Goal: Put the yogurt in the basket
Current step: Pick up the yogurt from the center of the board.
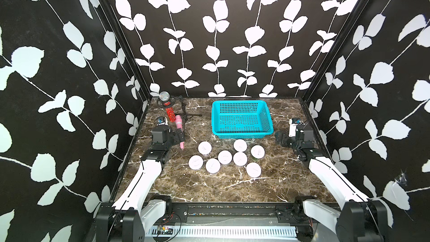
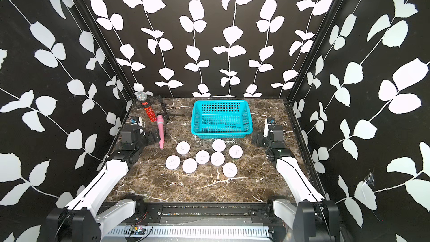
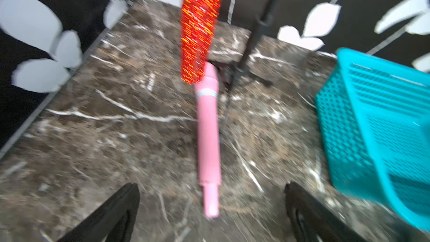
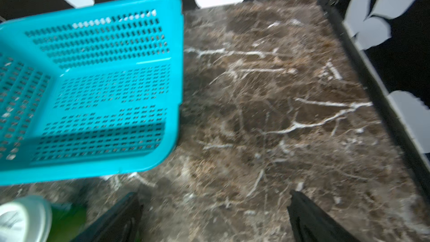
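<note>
Several yogurt cups (image 1: 204, 147) with flat white lids stand clustered on the marble table in both top views, in front of the basket. The turquoise basket (image 1: 242, 134) sits empty at the back centre, also seen as basket (image 2: 221, 133). My left gripper (image 1: 180, 135) hovers open at the left, left of the cups; in the left wrist view its gripper (image 3: 211, 184) straddles the tip of a pink bottle without touching it. My right gripper (image 1: 280, 138) is open at the right, beside the basket. The right wrist view shows that gripper (image 4: 214, 193) over bare marble, one yogurt (image 4: 23, 217) and the basket (image 4: 176, 66) alongside.
A pink slim bottle (image 1: 178, 122) lies at the back left by a red glitter microphone (image 1: 171, 114) on a black tripod stand (image 1: 186, 112). Leaf-patterned walls close in the table on three sides. The cup in the right wrist view is green below its lid.
</note>
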